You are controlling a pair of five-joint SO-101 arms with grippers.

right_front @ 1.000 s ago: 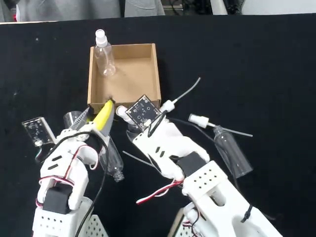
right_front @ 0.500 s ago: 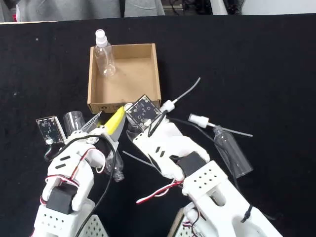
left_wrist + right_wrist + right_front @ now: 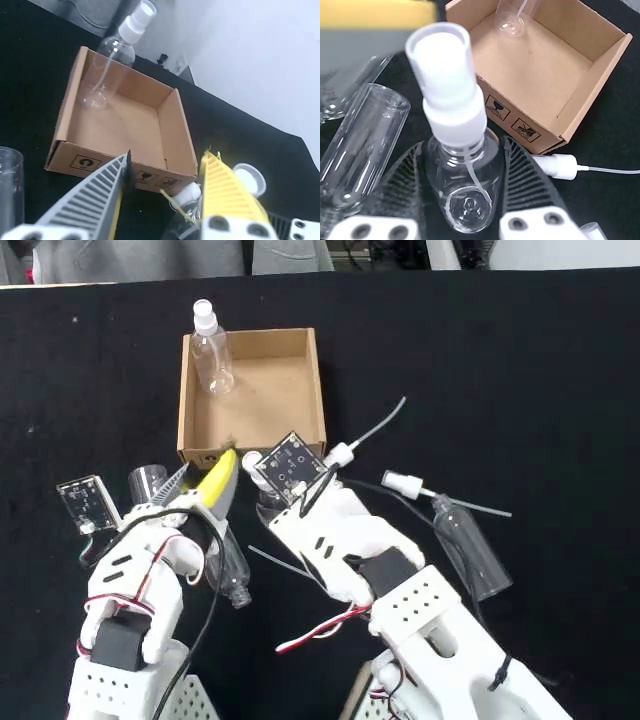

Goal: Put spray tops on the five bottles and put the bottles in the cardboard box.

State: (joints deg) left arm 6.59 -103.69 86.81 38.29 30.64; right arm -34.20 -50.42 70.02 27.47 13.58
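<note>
At lower left of the high view the left pincer point(image 3: 196, 483) is spread, nothing held between its ribbed yellow and grey fingers point(image 3: 218, 478). A clear plastic bottle point(image 3: 212, 360) with a white spray top point(image 3: 204, 312) is leaned in the upper-left corner of the brown cardboard box point(image 3: 270, 395). At centre the right pincer point(image 3: 464, 150) is clamped on a capped bottle point(image 3: 466, 190) just below the box.

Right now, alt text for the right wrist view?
The right gripper holds a clear bottle with its white spray top on, beside the cardboard box. Another bottle sits in the box; a loose spray top lies outside.
</note>
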